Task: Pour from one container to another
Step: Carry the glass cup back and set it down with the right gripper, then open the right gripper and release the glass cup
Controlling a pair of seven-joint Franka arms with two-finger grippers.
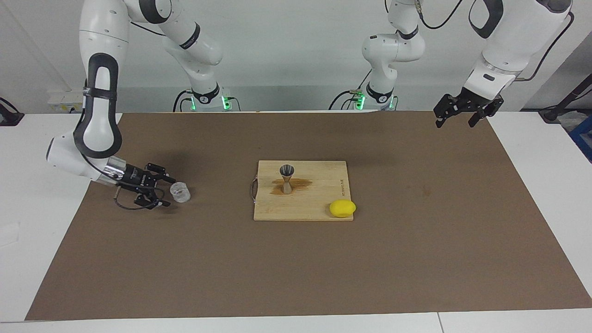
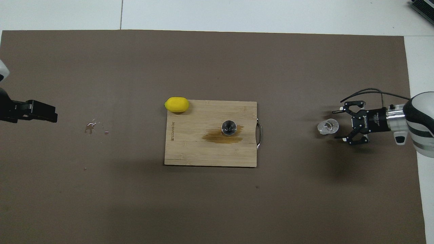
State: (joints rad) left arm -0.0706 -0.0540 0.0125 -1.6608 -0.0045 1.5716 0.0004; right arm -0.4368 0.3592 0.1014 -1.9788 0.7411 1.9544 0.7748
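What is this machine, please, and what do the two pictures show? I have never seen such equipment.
These are two white robot arms standing at one table, photographed at the same moment. One camera faces the robots from across the table; the other looks down from above their own end.

On the brown mat lies a wooden cutting board. A small metal jigger stands on it in a brown wet stain, and a lemon rests at the board's corner. A few spilled drops lie toward the left arm's end.

The right gripper is open, low over the mat beside a clear glass cup, which stands upright on the mat. The left gripper waits in the air, open and empty. Nothing is held.
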